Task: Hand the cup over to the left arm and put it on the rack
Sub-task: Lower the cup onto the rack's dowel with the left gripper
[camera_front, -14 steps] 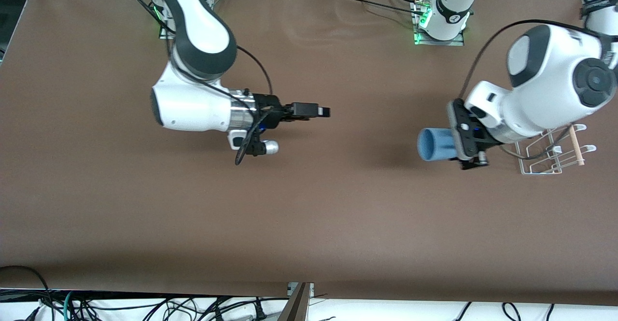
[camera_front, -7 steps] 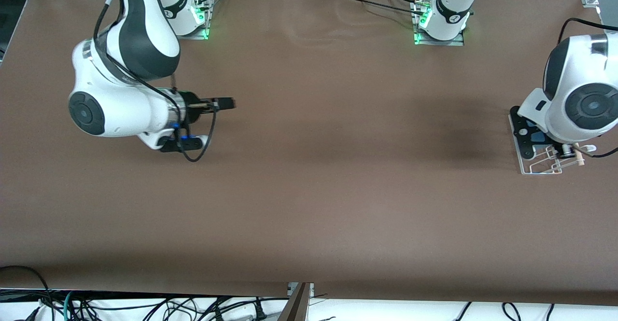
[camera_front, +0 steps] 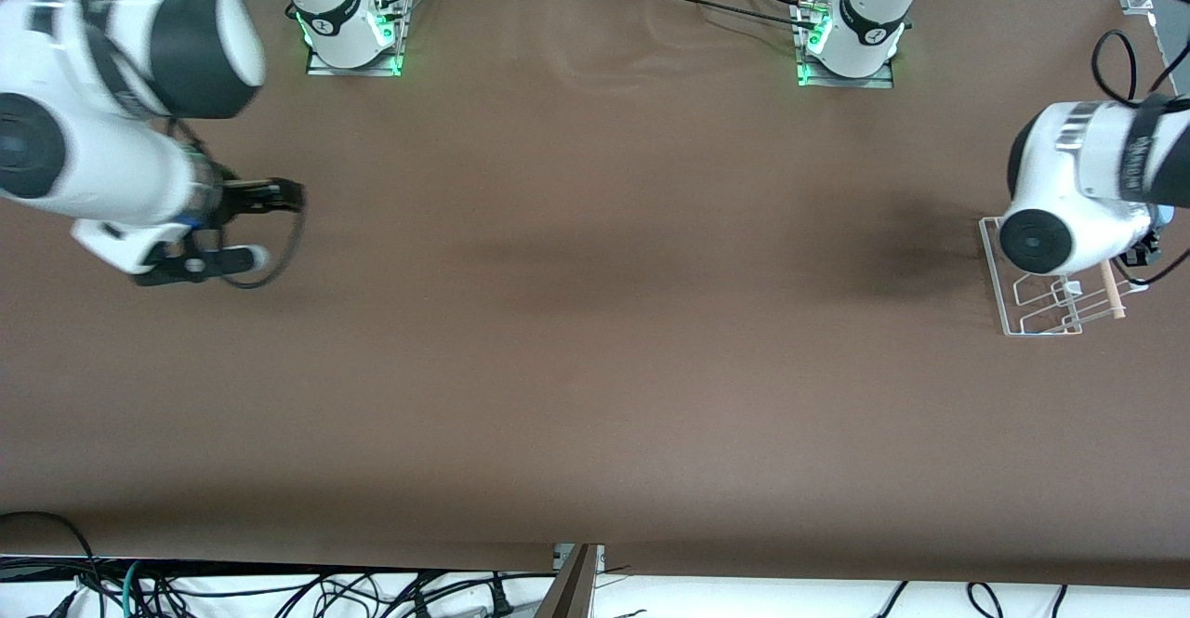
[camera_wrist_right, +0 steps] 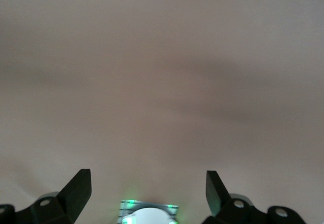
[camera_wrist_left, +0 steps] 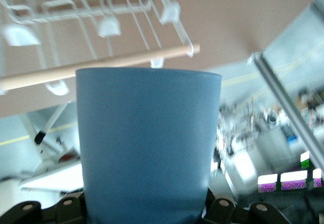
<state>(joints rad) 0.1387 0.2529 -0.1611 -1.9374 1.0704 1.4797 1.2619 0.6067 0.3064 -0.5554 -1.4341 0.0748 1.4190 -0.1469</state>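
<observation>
Left wrist view: the cup (camera_wrist_left: 148,143) fills the frame centre, light blue and smooth, seated between the fingers of the left gripper (camera_wrist_left: 147,211), which is clamped on it. The rack (camera_wrist_left: 96,19) sits just past the cup's rim, white wire loops with white-tipped pegs and a light wooden dowel (camera_wrist_left: 101,64) across it. No contact between cup and rack can be made out.

Front view: the left arm (camera_front: 1083,186) stands at the right edge of the frame, its wrist over the rack (camera_front: 1023,316); only a sliver of blue shows by the wrist. The rack rests on the table (camera_front: 595,367) at the left arm's end.

The right gripper (camera_front: 290,196) hangs over the table at the left edge of the frame, well apart from the rack; in the right wrist view its fingers (camera_wrist_right: 76,188) are spread wide with nothing between them.

Surface: plain brown matte covering, faintly rippled near the upper centre. Both arm bases (camera_front: 848,37) glow green on their inner sides. Loose cables (camera_front: 279,590) lie below the table's lower edge. Blurred lab benches and lit screens (camera_wrist_left: 283,181) show past the cup. No legible writing anywhere.
</observation>
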